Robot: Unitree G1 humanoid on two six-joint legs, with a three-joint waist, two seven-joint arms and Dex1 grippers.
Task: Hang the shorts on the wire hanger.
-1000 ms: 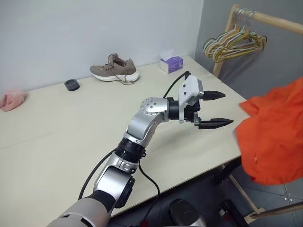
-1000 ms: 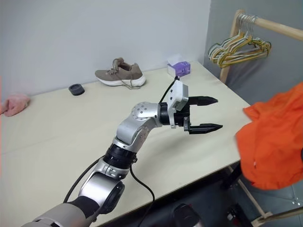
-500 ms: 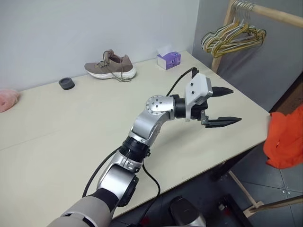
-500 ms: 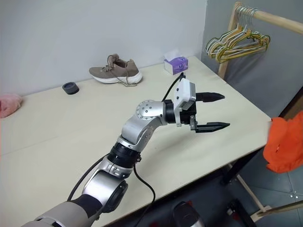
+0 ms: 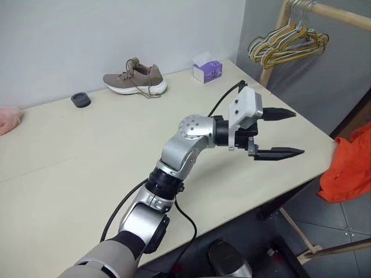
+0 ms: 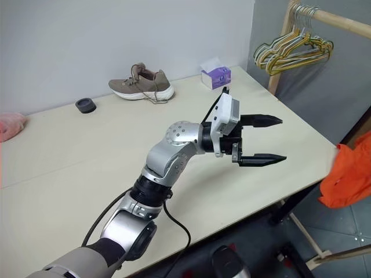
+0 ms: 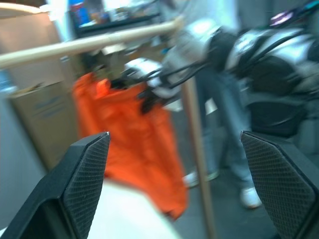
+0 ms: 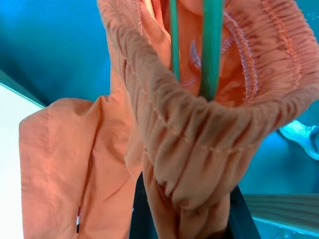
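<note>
we: left gripper wide, empty over desk edge | right gripper clamped on shorts (waistband), wire hanger inside

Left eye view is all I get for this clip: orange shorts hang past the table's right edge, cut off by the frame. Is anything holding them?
Observer: Yes. In the right wrist view the right hand is shut on the gathered waistband of the shorts.
Operator: Is the wire hanger anywhere near them?
Observer: Two thin strands of the wire hanger pass into the waistband opening, just beyond that grip.
Operator: Anyone close by?
Observer: The left wrist view shows a person's legs standing beyond the shorts.
</note>
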